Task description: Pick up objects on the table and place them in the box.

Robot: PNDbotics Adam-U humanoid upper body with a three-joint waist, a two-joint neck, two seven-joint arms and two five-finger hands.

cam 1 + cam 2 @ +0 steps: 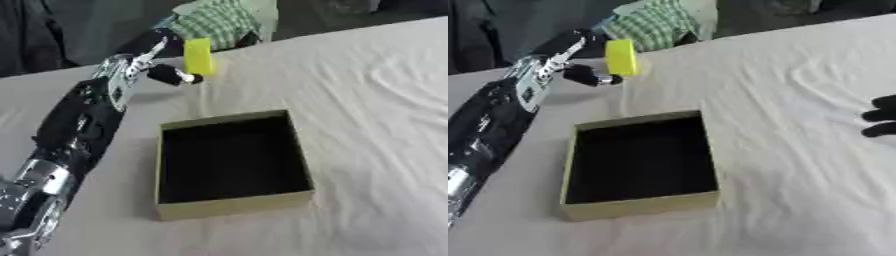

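Yellow block stands upright on its long axis at the far side of the table, beyond the empty box. Left hand, the nearer one, reaches it from the left, fingers curled toward its near-left face; whether they grasp it I cannot tell. Only the right eye view shows the right hand at the right edge, its fingers spread, holding nothing.

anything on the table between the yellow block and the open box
Nothing: only bare white tablecloth lies between the yellow block and the box. The left eye view shows it best. The left hand is beside the block, off that stretch.
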